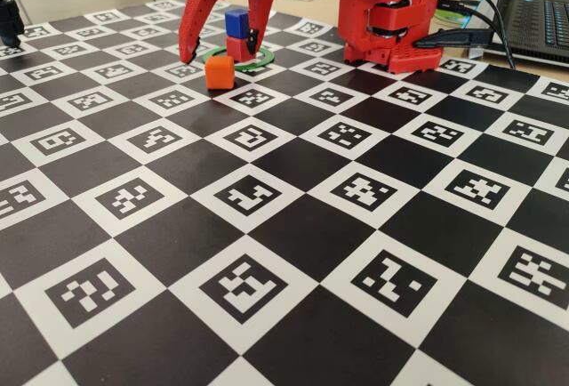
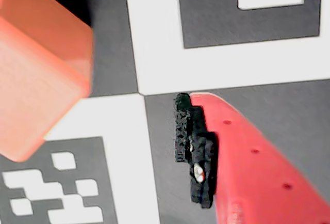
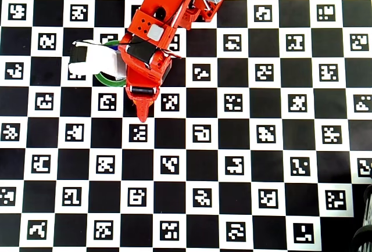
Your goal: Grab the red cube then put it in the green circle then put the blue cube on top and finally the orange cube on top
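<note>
— How does the arm stand?
— It reaches down from its base (image 1: 387,26), the gripper (image 1: 222,52) pointing at the board.
— And the jaws?
— Spread wide apart, nothing between the red fingers (image 1: 194,21), one tip low beside the other.

— What do we have toward the far edge of the worktop (image 1: 293,253)?
— We see the blue cube (image 1: 236,23) stacked on the red cube (image 1: 238,49), both inside the green circle (image 1: 260,60).
— And the orange cube (image 1: 220,72)?
— It sits on the checkered surface just outside the ring, on its near side, close to the far left corner.
— The pincer (image 1: 224,52)?
— We see its two red fingers spread wide, tips down, one on either side of the stack and touching neither cube.
</note>
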Robot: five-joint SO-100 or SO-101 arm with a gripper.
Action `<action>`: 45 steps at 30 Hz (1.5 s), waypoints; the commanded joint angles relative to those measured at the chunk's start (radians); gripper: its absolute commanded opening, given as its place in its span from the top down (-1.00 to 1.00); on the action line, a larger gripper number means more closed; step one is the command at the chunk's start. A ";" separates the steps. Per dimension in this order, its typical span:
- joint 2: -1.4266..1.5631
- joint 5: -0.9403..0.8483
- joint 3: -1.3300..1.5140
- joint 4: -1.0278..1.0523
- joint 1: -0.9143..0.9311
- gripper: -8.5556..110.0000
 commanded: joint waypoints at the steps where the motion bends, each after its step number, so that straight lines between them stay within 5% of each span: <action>1: 0.043 0.017 0.000 -0.041 -0.003 0.01; 26: -0.069 0.126 -0.014 -0.118 -0.035 0.02; 45: -0.074 0.506 -0.018 -0.156 -0.051 0.07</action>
